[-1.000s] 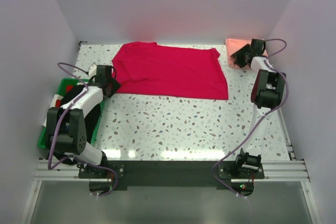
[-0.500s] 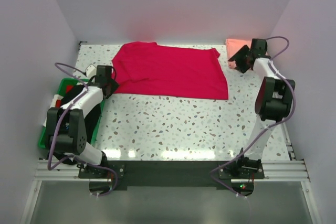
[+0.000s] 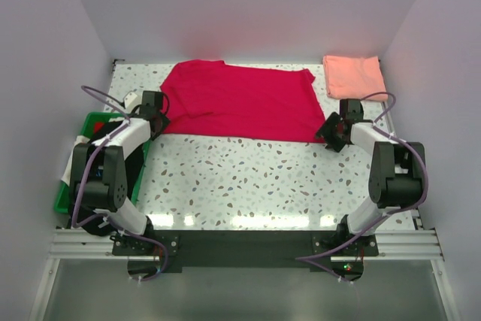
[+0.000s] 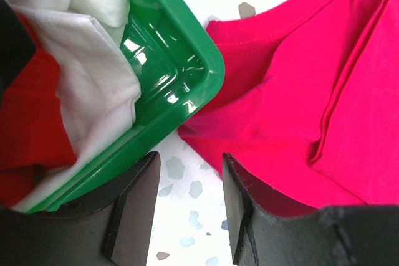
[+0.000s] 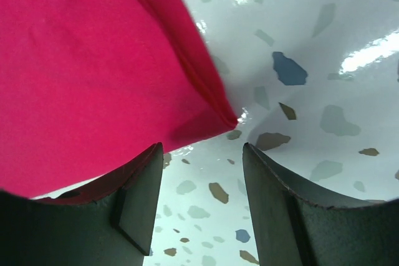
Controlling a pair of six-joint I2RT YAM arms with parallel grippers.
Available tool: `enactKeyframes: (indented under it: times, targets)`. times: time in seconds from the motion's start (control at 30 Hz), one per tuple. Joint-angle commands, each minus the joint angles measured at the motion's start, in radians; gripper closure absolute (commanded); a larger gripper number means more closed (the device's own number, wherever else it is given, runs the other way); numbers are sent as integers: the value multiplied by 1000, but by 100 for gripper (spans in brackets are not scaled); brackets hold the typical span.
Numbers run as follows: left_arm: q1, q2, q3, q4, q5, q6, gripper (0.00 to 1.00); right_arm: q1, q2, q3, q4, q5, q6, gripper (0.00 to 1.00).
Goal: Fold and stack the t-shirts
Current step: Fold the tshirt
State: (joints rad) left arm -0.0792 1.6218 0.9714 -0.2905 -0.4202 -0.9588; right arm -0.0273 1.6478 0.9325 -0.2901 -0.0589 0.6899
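Observation:
The crimson red t-shirt [image 3: 244, 101] lies spread flat across the far middle of the table. The salmon pink t-shirt [image 3: 353, 74] lies folded at the far right corner. My left gripper [image 3: 155, 116] is open and empty at the red shirt's near left corner; in the left wrist view its jaws [image 4: 190, 200] straddle bare table beside the shirt's edge [image 4: 293, 104]. My right gripper [image 3: 331, 131] is open and empty at the shirt's near right corner; in the right wrist view [image 5: 202, 191] that corner [image 5: 212, 110] lies just ahead of the fingers.
A green plastic crate [image 3: 69, 186] with white, red and black cloth stands at the left table edge, its corner [image 4: 187, 85] right next to the left gripper. White walls close in the table on three sides.
My right gripper has left the pink shirt at the far right corner and moved back and slightly left to the red shirt's near right corner. The left gripper shifted slightly towards the shirt.

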Motion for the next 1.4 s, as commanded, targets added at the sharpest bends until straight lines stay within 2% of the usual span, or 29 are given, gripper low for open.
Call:
enactKeyframes:
  times: [0.0,0.17,0.27,0.37,0.5,0.57,0.83,1.07,1.37]
  targets:
    - [7,7,46,-10,-83,-6,50,-2,-33,-3,45,74,-24,43]
    - [7,3,46,-12,-86,-1,50,-2,3,-9,54,74,-23,46]
    - [7,7,46,-7,-75,0,50,-2,27,2,66,71,-16,54]
    - [7,7,46,-6,-63,0,50,-2,52,23,55,64,-21,66]
    - [7,3,44,-4,-45,2,50,-6,58,61,19,82,-46,92]
    - [7,-2,41,-7,-34,0,50,-19,52,89,-10,87,-61,100]
    - [-1,-37,-2,-2,-9,-15,48,-112,38,123,-53,60,-81,100]
    - [-36,-53,-57,11,6,-24,48,-120,60,132,-50,60,-81,100]
    - [-37,-177,-114,42,24,-11,47,-120,64,127,-40,31,-81,100]
